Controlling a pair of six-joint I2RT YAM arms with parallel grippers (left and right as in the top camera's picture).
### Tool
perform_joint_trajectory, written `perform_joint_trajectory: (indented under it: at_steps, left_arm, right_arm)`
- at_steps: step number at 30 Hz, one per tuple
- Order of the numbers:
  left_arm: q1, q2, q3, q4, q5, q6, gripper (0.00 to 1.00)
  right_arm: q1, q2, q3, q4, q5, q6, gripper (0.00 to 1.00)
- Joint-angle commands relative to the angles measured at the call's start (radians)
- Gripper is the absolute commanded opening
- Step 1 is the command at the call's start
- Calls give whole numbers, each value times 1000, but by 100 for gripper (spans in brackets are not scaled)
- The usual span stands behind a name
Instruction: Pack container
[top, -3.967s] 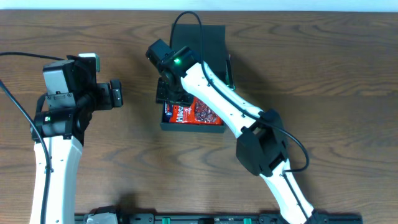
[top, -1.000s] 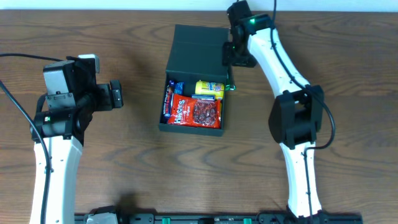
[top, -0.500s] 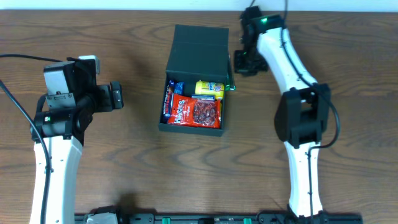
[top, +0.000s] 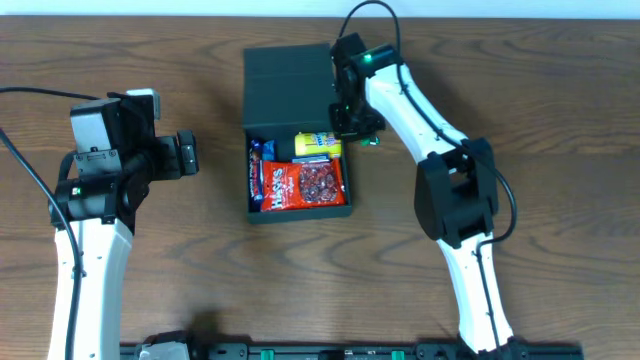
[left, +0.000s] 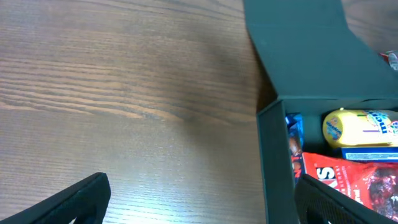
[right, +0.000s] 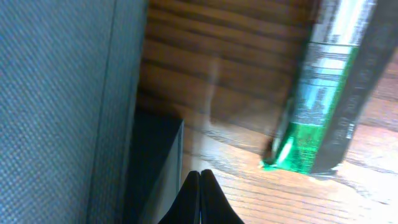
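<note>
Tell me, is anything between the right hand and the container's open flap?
Nothing visible does. The right hand, shut, sits close beside the right wall of the container, near the hinge of the flap. A green packet lies on the table on the hand's far side, not between them.

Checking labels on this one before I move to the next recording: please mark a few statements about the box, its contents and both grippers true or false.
1. The container has its lid open. True.
2. A red packet lies inside it. True.
3. The left gripper is shut on a packet. False: it is open, empty and apart from the container.
4. The yellow packet lies outside the container. False: it lies inside, next to the red packet.
5. The right gripper is shut with nothing between its fingers. True.
</note>
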Motion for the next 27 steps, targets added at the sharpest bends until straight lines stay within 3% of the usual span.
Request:
perform_joint_trajectory:
  at_steps: [1, 3, 4, 6, 10, 27]
  left_arm:
    - [3, -10, 29, 0, -11, -11, 95]
    - [3, -10, 29, 0, -11, -11, 95]
    - [3, -10, 29, 0, -11, -11, 95]
    - [3, -10, 29, 1, -11, -10, 95]
    - [3, -10, 29, 0, -11, -7, 95]
    - [3, -10, 29, -6, -11, -8, 95]
  right_arm:
    - [7, -31, -3, 5, 3, 0, 2]
    - [2, -33, 8, 5, 26, -2, 3]
    - [-1, -34, 16, 4, 43, -2, 9]
    - [-3, -35, 37, -3, 105, -2, 32]
    - [-5, -37, 59, 8, 211, -11, 59]
    - [-87, -5, 47, 89, 166, -78, 59]
